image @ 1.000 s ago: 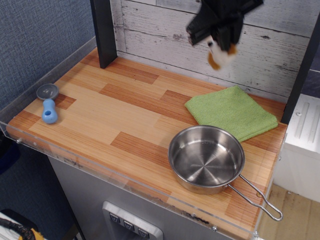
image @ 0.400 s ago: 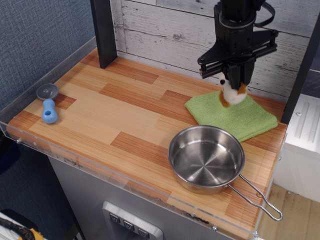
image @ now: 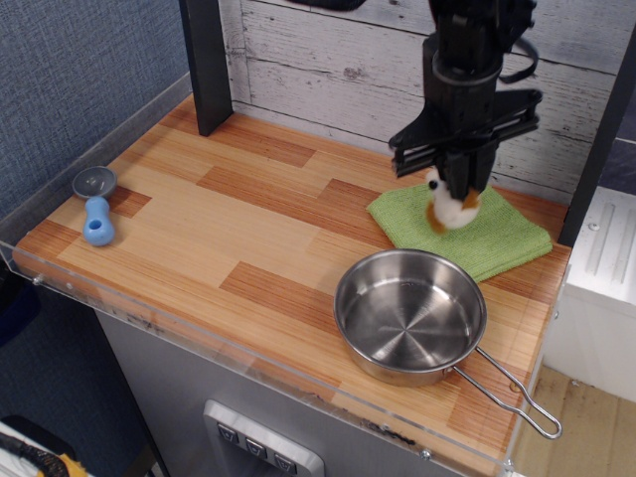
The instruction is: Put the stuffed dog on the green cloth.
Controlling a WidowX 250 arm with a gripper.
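The stuffed dog [image: 449,206], small, white and orange-brown, hangs from my gripper [image: 455,184], which is shut on its upper part. It is over the middle of the green cloth [image: 497,238], a light green folded towel at the back right of the wooden table. The dog's lower end is at or just above the cloth; I cannot tell whether it touches. The black arm comes down from the top of the view and hides part of the cloth's far edge.
A steel pan [image: 409,314] with a wire handle [image: 517,397] stands at the front right, just in front of the cloth. A blue-handled grey scoop [image: 96,204] lies at the far left. A black post [image: 207,62] stands at the back left. Clear plastic rims edge the table.
The gripper has come down with the dog from high near the back wall to low over the cloth, shifting slightly left in the last step. Pan and scoop have not moved.
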